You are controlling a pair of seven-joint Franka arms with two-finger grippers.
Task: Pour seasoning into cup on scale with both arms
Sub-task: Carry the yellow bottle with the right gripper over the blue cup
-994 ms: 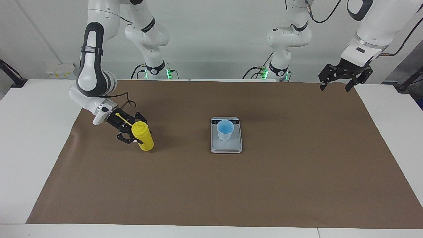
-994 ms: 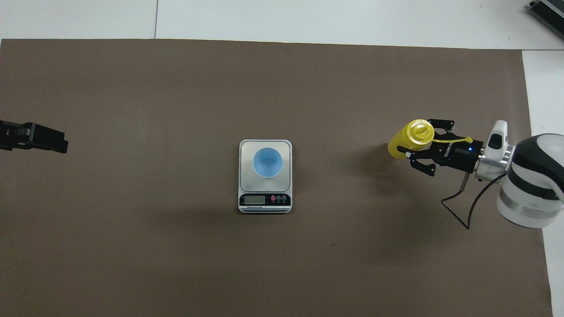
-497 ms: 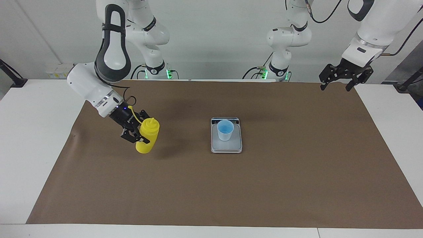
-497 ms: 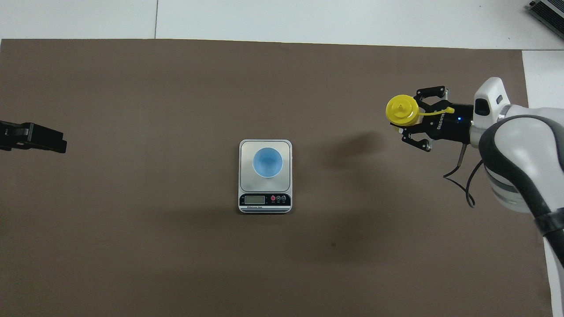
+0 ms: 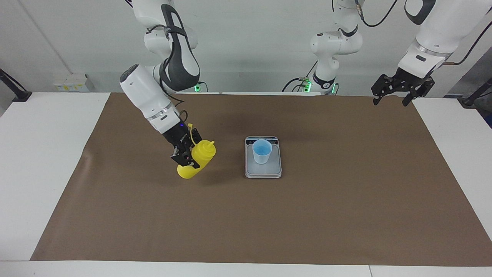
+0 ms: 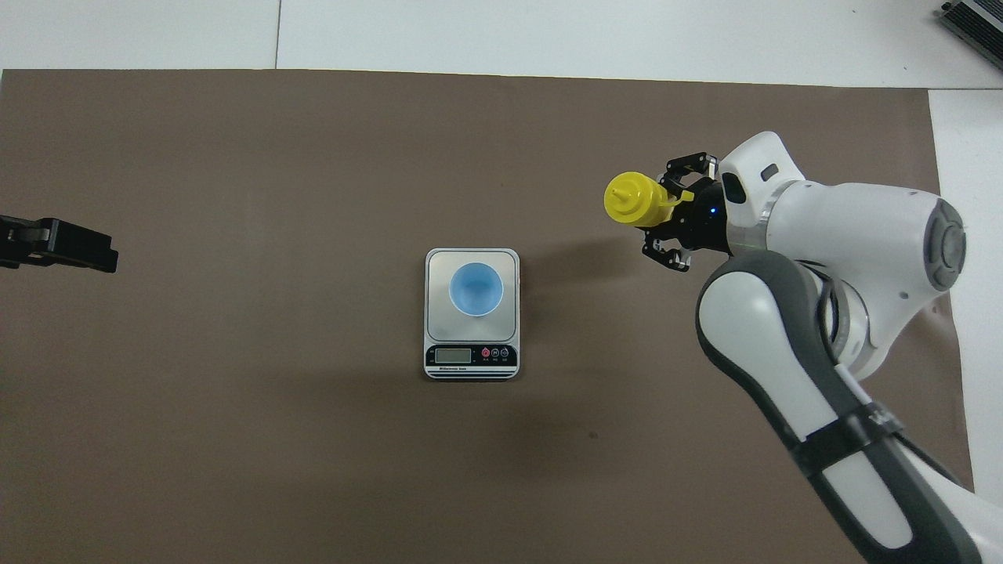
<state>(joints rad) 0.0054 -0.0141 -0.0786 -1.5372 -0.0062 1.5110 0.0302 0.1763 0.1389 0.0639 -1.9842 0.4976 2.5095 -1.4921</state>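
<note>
My right gripper (image 5: 191, 157) is shut on the yellow seasoning bottle (image 5: 200, 158) and holds it up over the brown mat, between the right arm's end and the scale. The bottle is tilted, its cone nozzle pointing toward the scale; it also shows in the overhead view (image 6: 631, 200) with the right gripper (image 6: 664, 211) around it. The light blue cup (image 5: 262, 151) stands upright on the silver-grey scale (image 5: 263, 171), mid-table; the cup (image 6: 476, 288) and scale (image 6: 470, 356) show from above too. My left gripper (image 5: 389, 101) waits open and empty over the mat's edge at the left arm's end (image 6: 61, 245).
A brown mat (image 5: 330, 215) covers most of the white table (image 5: 34, 161). The right arm's white elbow and forearm (image 6: 831, 258) hang over the mat at its end. A white box (image 5: 70, 82) sits at the wall by the right arm's end.
The right arm has lifted the yellow bottle off the mat and carried it toward the scale, tipping its nozzle that way. The left arm has not moved.
</note>
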